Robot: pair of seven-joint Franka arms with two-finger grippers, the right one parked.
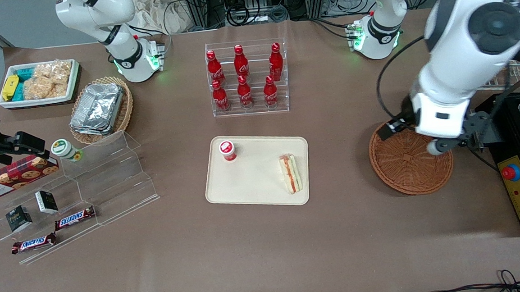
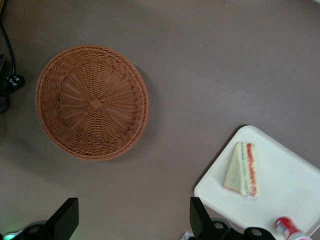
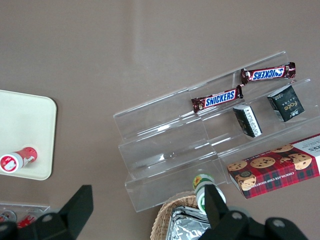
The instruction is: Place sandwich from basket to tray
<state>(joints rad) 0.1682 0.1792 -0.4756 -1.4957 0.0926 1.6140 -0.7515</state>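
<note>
1 sandwich (image 1: 291, 173) lies on tray (image 1: 254, 196), long axis 12-to-6 in front view. Basket (image 1: 405, 164) empty. Claw (image 2: 134, 220) wide, holding nothing, above desk (image 1: 337, 231) by basket; sandwich toward tray's basket-side edge.

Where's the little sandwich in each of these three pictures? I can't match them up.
Front view: the sandwich lies on the tray, at the edge toward the basket.
Left wrist view: the sandwich is on the tray; the open claw holds nothing.
Right wrist view: not in it.
Shared landmark: the tray.
</note>
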